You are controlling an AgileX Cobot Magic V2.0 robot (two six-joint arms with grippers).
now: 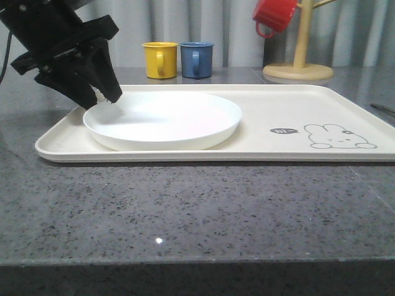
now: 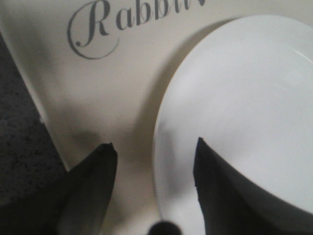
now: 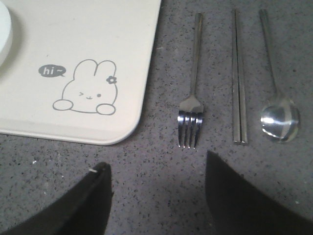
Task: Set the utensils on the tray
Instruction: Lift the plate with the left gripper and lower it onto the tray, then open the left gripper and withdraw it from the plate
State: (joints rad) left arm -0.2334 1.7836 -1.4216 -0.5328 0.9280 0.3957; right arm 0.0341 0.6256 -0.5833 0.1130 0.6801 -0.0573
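The cream tray (image 1: 278, 148) lies across the grey counter, and the round white plate (image 1: 163, 120) rests on its left half. My left gripper (image 1: 106, 95) is open at the plate's far-left rim. In the left wrist view the left gripper (image 2: 154, 143) straddles the plate (image 2: 244, 107) edge, one finger over the tray (image 2: 112, 93) floor and one over the plate. Off the tray's right end lie a fork (image 3: 191, 117), a pair of chopsticks (image 3: 238, 83) and a spoon (image 3: 279, 120), side by side. My right gripper (image 3: 156, 160) hangs open over bare counter just short of the fork's tines.
Behind the tray stand a yellow mug (image 1: 160, 60) and a blue mug (image 1: 197, 59). A red mug (image 1: 274, 15) hangs on a wooden mug tree (image 1: 299, 61) at the back right. The tray's rabbit drawing (image 3: 88, 88) occupies its bare right end.
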